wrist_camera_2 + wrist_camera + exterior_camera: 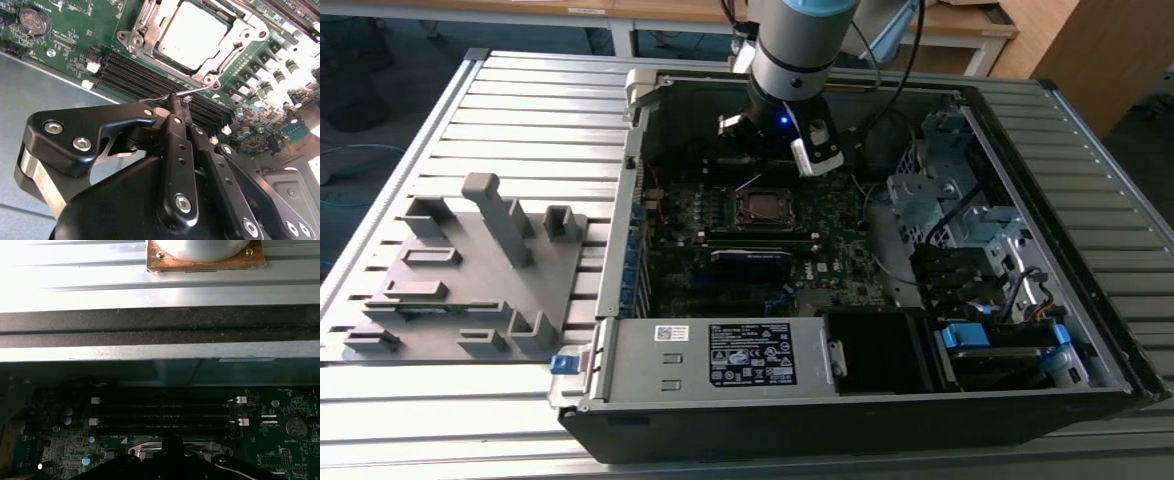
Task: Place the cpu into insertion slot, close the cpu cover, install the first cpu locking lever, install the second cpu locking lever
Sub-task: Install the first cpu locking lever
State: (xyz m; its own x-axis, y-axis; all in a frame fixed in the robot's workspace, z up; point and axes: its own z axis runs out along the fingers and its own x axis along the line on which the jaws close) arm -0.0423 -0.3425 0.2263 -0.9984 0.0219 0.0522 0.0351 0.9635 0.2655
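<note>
Evidently the cpu (192, 30) already lies in the insertion slot (765, 207), its dull grey face flat and bright. The cpu cover (239, 37), a thin silver frame with a cut-out middle, lies down around it. The tool (173, 100) has its black, bolt-studded fingers drawn together to a narrow point just beside the slot. Its tip touches a locking lever (202, 88), a thin springy wire with a bent handle end; whether the wire is pinched or only pushed cannot be told.

The likely trouble is slip. A smooth, round wire under a hard, narrow tip could spring off sideways. The tip would then land on the long black memory slots (135, 80) beside the slot, or scrape the green motherboard (65, 35) and its small fragile parts. Pushing off-line could also bend the wire or miss its catch, leaving the cover loose over the chip.
</note>
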